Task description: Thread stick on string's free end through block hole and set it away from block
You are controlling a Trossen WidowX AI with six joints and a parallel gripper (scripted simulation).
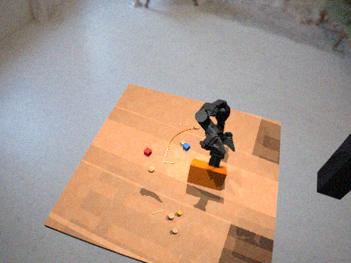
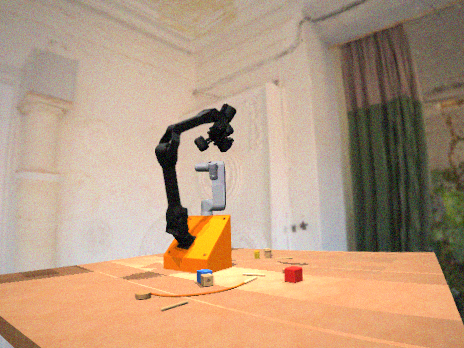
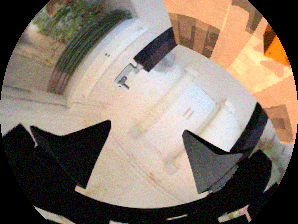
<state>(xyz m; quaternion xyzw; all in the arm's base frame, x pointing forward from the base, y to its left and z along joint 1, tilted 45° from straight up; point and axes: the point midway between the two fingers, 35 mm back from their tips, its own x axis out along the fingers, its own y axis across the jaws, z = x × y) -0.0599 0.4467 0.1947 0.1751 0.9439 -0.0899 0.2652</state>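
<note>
Orange, red and blue against patchwork brown

The counter mixes tan and darker brown patches; the string is orange. Toward nine o'clock from above, one cube is red; the central one is blue. The curtain pairs dusty mauve with green.
</note>
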